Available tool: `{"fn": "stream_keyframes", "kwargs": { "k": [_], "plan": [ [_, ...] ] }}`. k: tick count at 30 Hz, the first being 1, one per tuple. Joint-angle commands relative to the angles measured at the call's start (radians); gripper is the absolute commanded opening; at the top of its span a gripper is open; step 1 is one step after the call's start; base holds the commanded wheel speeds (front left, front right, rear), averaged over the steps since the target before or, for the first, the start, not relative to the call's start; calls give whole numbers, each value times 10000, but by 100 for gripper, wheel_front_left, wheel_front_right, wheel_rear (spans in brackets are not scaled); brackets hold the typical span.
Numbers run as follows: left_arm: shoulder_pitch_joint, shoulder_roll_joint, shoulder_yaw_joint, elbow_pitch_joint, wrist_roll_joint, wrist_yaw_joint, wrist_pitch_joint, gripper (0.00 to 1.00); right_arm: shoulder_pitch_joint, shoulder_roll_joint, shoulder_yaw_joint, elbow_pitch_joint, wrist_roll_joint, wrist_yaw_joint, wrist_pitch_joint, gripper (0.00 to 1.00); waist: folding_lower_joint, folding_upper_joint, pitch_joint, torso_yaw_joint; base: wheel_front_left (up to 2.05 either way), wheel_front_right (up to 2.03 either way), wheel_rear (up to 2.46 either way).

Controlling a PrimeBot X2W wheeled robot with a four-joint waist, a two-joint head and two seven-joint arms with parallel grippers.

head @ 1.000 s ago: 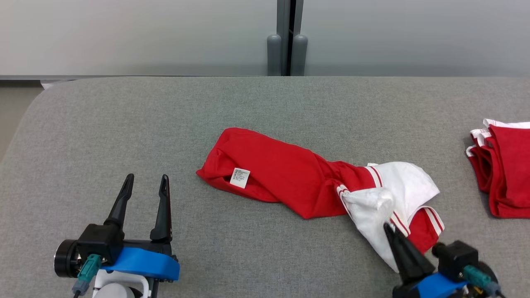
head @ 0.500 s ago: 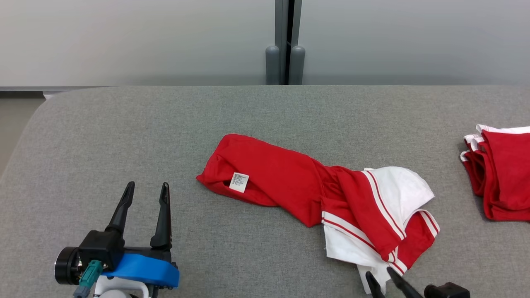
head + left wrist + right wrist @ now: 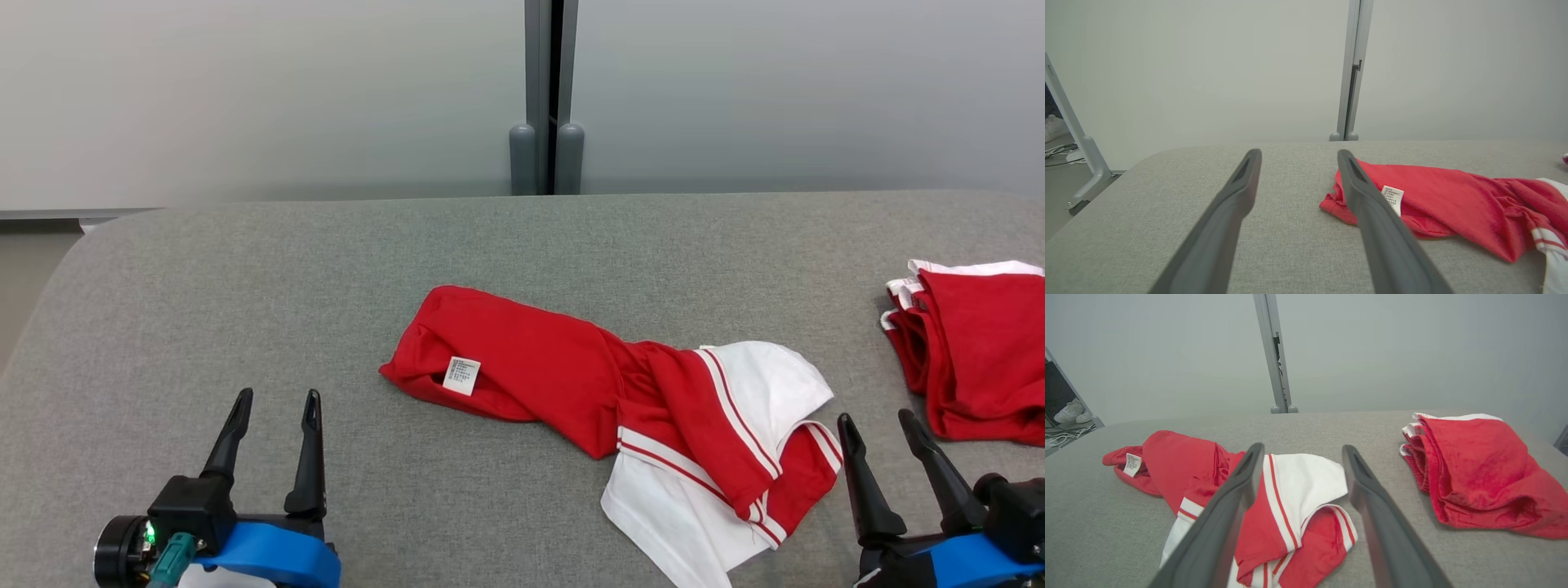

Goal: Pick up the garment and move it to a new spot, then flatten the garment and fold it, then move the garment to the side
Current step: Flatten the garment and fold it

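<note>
1. Nearest on the left, the left gripper [image 3: 275,400] sits over bare grey table [image 3: 204,278]. Its 2 fingers are spread apart and hold nothing.
2. Nearest on the right, the right gripper [image 3: 875,418] is likewise spread and empty, just right of the garment's near end.
3. The garment [image 3: 555,367] lies crumpled mid-table as a red tube running left to right. A white label [image 3: 461,376] marks its left end, and white striped panels bunch at its near right end. It is not yet flattened.
4. A pinch into that bunched end could catch 2 or more layers, so the cloth would likely lift as a rope instead of opening.
5. Farther right, a stack of folded red clothes [image 3: 971,359] lies near the right gripper, where a wide swing could drag it.
6. Farthest, a grey post [image 3: 543,155] stands against the wall.
</note>
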Motion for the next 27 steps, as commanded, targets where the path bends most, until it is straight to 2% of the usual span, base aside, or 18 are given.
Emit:
{"fn": "stream_keyframes", "kwargs": {
  "k": [1, 17, 21, 27],
  "plan": [
    [84, 69, -48, -64, 7, 5, 67, 100, -120, -52, -63, 74, -79, 0, 72, 100, 0, 0, -58, 1, 0, 0, 0],
    [18, 177, -165, -293, -12, 109, 233, 100, 28, 126, -127, -16, -280, 0, 240, 100, 0, 0, -88, 4, 0, 0, 0],
    [-684, 175, -332, -393, 70, -89, 434, 100, -68, 189, -135, -213, -361, 0, 327, 100, 0, 0, 241, 16, 0, 0, 0],
    [-2653, -227, -856, 64, -129, -801, 1423, 100, -446, 304, -96, -430, -496, 0, 477, 100, 0, 0, 970, -185, 0, 0, 0]
  ]
}}
